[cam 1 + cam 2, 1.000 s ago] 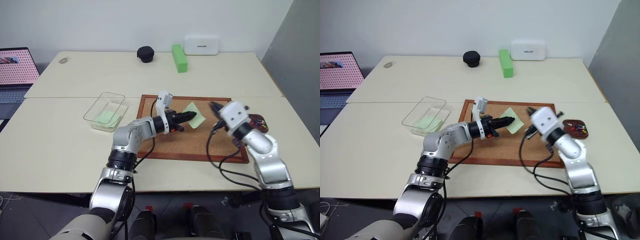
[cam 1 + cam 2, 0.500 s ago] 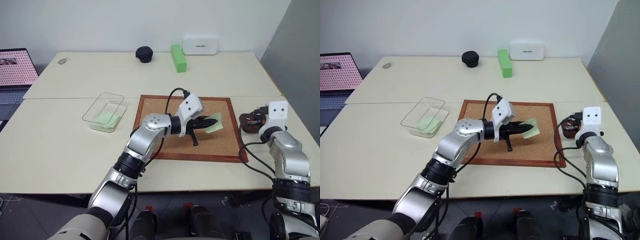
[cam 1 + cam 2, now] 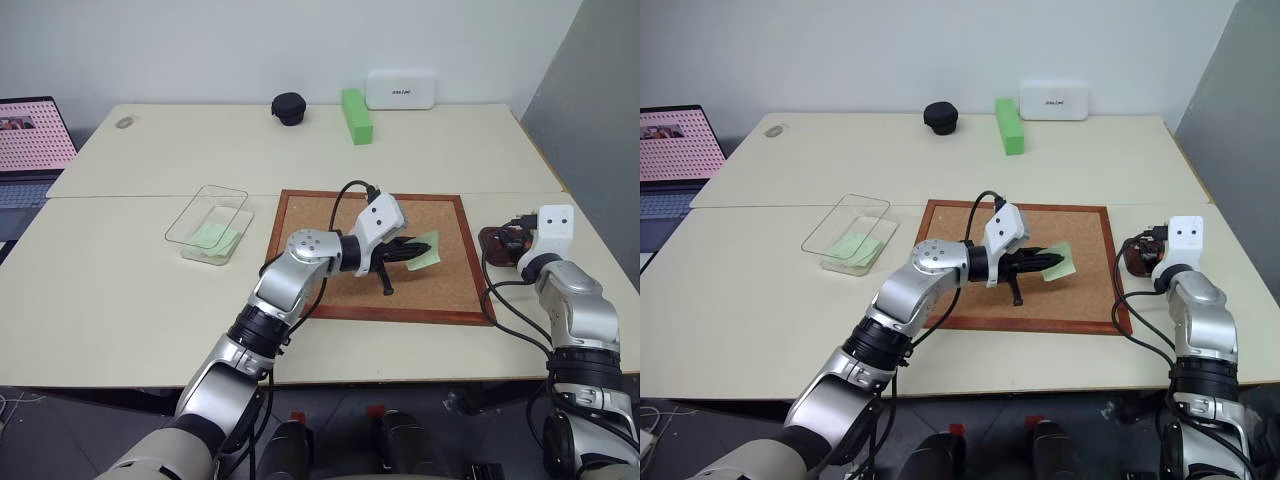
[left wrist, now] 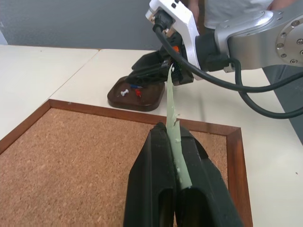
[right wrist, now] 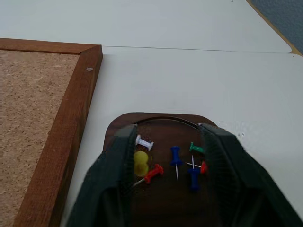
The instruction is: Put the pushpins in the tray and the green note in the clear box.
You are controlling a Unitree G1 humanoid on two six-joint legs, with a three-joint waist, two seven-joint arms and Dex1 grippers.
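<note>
Left eye view: left arm stretches toward three o'clock over the corkboard (image 3: 440,285), left gripper (image 3: 412,249) clamping the green note (image 3: 426,252); right gripper (image 5: 165,137), fingers apart, apparently hovers above the tray (image 5: 156,124) of pushpins (image 5: 176,161).

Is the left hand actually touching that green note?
Touching. In the left wrist view, the left hand has its two black fingers shut on the green note, which stands edge-on between them.
</note>
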